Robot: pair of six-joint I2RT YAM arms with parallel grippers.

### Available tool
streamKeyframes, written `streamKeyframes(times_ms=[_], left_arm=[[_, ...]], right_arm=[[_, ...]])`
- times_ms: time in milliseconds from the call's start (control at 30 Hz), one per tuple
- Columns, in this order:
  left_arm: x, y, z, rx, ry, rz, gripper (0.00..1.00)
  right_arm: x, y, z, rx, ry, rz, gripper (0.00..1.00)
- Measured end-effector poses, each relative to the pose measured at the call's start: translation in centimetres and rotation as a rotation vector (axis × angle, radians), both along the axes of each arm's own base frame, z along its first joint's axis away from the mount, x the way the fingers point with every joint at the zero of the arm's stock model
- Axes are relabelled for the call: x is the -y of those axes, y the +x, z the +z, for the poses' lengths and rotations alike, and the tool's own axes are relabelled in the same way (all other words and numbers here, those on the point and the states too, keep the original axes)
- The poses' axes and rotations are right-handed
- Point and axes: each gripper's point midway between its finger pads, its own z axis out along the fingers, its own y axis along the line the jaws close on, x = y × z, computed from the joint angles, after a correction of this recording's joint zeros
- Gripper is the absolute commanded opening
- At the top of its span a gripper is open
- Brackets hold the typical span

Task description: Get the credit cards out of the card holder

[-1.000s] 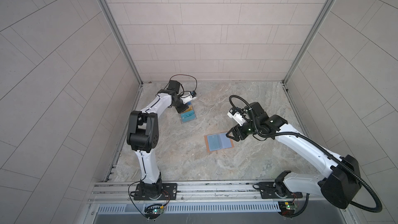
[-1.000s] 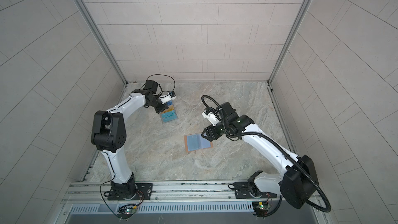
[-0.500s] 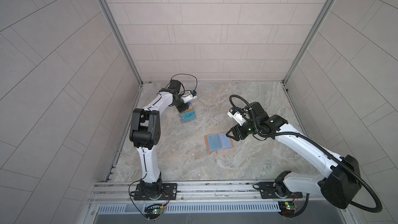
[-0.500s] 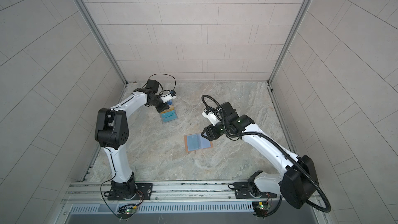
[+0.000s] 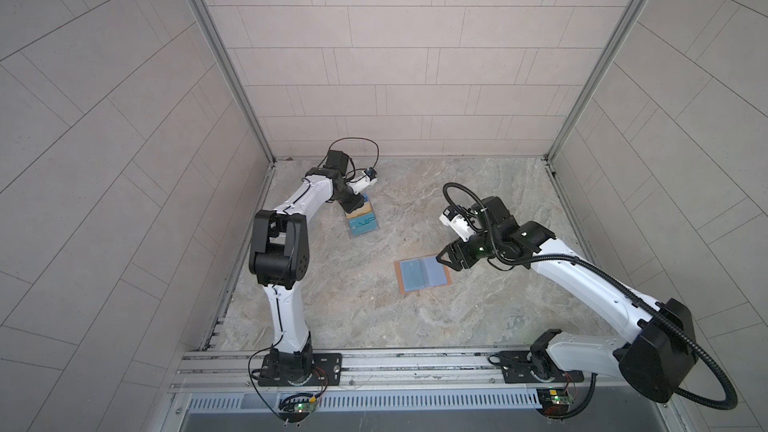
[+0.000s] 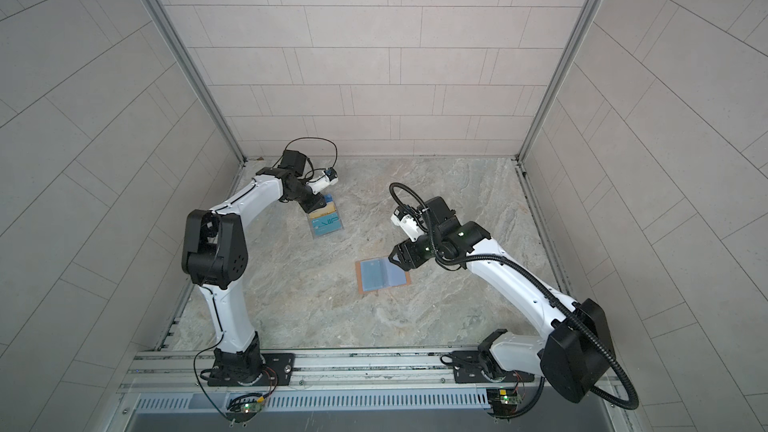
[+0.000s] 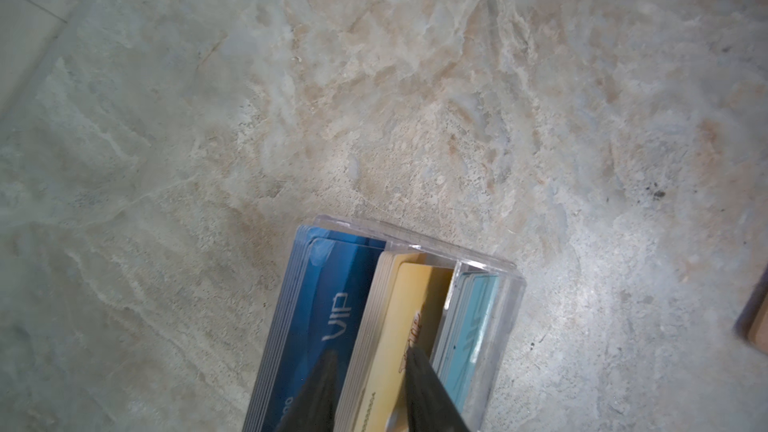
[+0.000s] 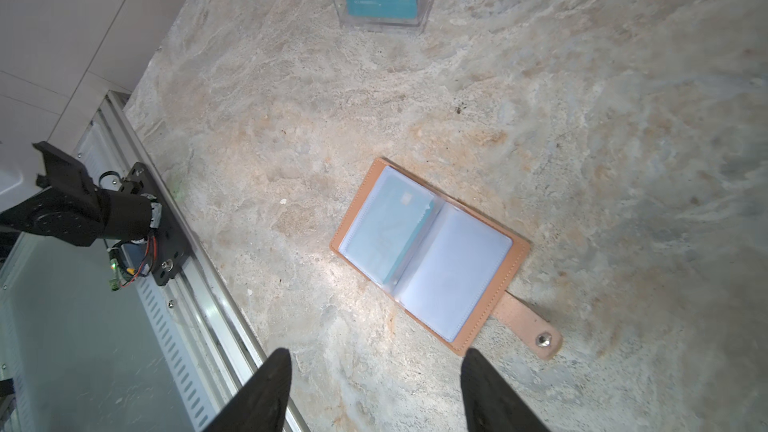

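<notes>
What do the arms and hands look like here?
Left arm and right arm: white links, black joints. Left hand and right hand: black, each with two tapered fingers. White camera at each wrist. The right arm carries a thick black corrugated conduit; the left has a thin black cable loop. Green light near the right wrist.

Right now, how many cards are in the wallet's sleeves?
1: a teal card in the card holder's sleeve on the half away from its snap tab. The facing sleeve looks empty; pages underneath may hide more.
</notes>
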Motion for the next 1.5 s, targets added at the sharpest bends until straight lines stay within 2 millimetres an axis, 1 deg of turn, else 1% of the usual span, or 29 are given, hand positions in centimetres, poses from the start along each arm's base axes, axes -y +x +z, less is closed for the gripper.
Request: streamKeyframes(times_ms=[67,167,233,267,333,367,433,500,567,633,700,800,867,1033,1167,1333,1500], left_arm=[[-0.1,-0.3,2.1,0.051,-0.028,0.048,0.43],[-0.3,-1.9,6.3,0.147,-0.097,0.122,0.43],[-0.2,-3.7,9.3,0.226,-0.166,0.175,0.43],[0.0,-4.7,10.3,0.25,-0.199,0.195,0.43],[0.8,-7.0,11.1,0.272,-0.278,0.229,0.42],[1.3,-8.1,11.0,0.262,-0.318,0.244,0.42],[2.8,-10.5,9.6,0.212,-0.397,0.264,0.43],[4.6,-13.3,7.0,0.134,-0.466,0.279,0.43],[6.0,-15.8,4.3,0.059,-0.501,0.293,0.43],[7.0,-18.1,1.8,-0.012,-0.522,0.311,0.4],[7.5,-19.7,-0.2,-0.073,-0.545,0.341,0.38],[7.5,-20.9,-2.1,-0.12,-0.57,0.38,0.35],[7.8,-21.4,-2.6,-0.142,-0.581,0.388,0.31],[9.7,-21.3,-2.4,-0.184,-0.669,0.346,0.24],[10.5,-21.0,-3.0,-0.218,-0.696,0.342,0.19],[12.1,-21.4,-4.1,-0.268,-0.712,0.313,0.14],[13.0,-21.3,-5.1,-0.308,-0.738,0.31,0.09]], right_arm=[[0.3,0.4,-0.3,0.005,-0.025,-0.037,0.69],[0.2,0.5,-0.8,0.011,-0.064,-0.079,0.69],[-0.1,0.6,-1.3,0.015,-0.089,-0.101,0.69],[-0.3,0.6,-1.5,0.016,-0.1,-0.108,0.69],[-0.9,0.5,-2.0,0.02,-0.121,-0.121,0.69],[-1.2,0.6,-2.3,0.02,-0.127,-0.124,0.69],[-1.9,0.7,-3.1,0.015,-0.142,-0.131,0.69],[-2.5,0.9,-4.4,-0.003,-0.161,-0.134,0.69],[-3.1,1.0,-5.8,-0.026,-0.182,-0.138,0.7],[-3.6,1.1,-7.1,-0.045,-0.203,-0.145,0.7],[-4.3,1.0,-8.3,-0.06,-0.22,-0.151,0.7],[-5.4,0.9,-9.4,-0.064,-0.229,-0.161,0.7],[-5.9,0.8,-10.0,-0.062,-0.234,-0.172,0.7],[-7.4,0.8,-11.0,-0.038,-0.236,-0.204,0.7],[-8.2,0.9,-11.8,-0.02,-0.244,-0.221,0.7],[-8.2,1.0,-12.4,0.004,-0.27,-0.242,0.7],[-8.5,1.8,-12.0,0.045,-0.256,-0.275,0.7]])
